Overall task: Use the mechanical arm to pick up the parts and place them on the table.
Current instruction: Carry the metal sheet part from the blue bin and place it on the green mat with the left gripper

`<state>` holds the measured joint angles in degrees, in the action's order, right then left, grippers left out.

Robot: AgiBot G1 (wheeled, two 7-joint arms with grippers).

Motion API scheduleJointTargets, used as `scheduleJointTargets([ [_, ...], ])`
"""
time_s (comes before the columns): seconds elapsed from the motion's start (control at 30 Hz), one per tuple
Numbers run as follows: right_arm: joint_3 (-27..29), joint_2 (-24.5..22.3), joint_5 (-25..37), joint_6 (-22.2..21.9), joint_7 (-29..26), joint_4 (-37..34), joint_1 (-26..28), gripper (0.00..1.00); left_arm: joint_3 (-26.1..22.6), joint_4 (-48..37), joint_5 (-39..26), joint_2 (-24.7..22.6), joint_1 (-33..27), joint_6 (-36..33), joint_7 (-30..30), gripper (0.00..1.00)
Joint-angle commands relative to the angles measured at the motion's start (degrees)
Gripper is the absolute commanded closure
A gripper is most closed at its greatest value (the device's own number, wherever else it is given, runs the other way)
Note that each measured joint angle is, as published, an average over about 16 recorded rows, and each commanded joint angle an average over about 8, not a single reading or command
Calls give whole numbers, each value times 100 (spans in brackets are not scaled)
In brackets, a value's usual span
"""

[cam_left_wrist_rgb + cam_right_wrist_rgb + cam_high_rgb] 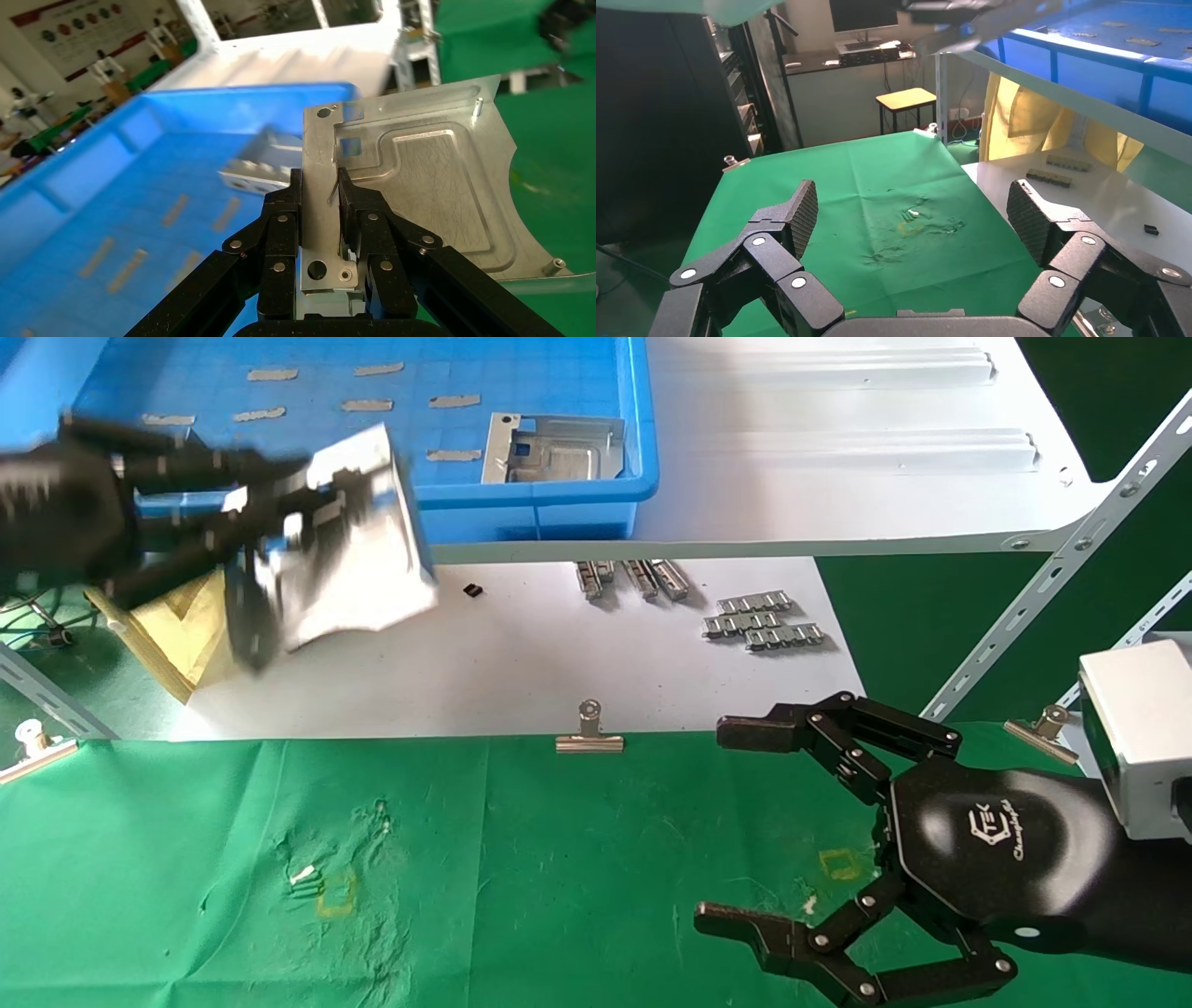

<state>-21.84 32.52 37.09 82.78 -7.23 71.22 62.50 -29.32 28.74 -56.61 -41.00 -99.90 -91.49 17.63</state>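
My left gripper [270, 551] is shut on the folded edge of a shiny silver part [363, 551] and holds it in the air by the middle of the blue bin's front edge, over the white sheet. The left wrist view shows the jaws [320, 189] clamped on the part [422, 175]. A second part [551, 449] lies in the bin's near right corner and also shows in the left wrist view [260, 165]. My right gripper [726, 826] is open and empty over the green table [559, 859], at its right side. Its fingers [800, 210] stand wide apart above the cloth [828, 189].
The blue bin [559, 495] stands on the white shelf [838, 477]. Below it lies a white sheet [484, 654] with grey ridged strips [764, 621] and a small black piece [473, 590]. Binder clips [589, 733] hold the cloth's far edge. A yellow bag [182, 626] hangs at the left.
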Motion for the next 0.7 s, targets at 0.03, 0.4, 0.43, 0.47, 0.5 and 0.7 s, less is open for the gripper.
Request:
scheduleJointTargets([
  [0.03, 0, 0, 0, 0, 0, 0, 0, 0, -89, 374, 319, 224, 302, 8, -11, 100],
  [0.4, 0, 0, 0, 0, 0, 0, 0, 0, -791, -95, -421, 110, 905, 194, 2105, 100],
  [0.43, 0, 0, 0, 0, 0, 0, 0, 0, -828, -184, -475, 76, 944, 198, 2293, 100],
  [0.47, 0, 0, 0, 0, 0, 0, 0, 0, -860, -269, -521, 44, 981, 201, 2467, 100],
  [0.5, 0, 0, 0, 0, 0, 0, 0, 0, -892, -357, -562, 11, 1018, 199, 2634, 100],
  [0.7, 0, 0, 0, 0, 0, 0, 0, 0, -1026, -889, -716, -194, 1190, 234, 3393, 100],
])
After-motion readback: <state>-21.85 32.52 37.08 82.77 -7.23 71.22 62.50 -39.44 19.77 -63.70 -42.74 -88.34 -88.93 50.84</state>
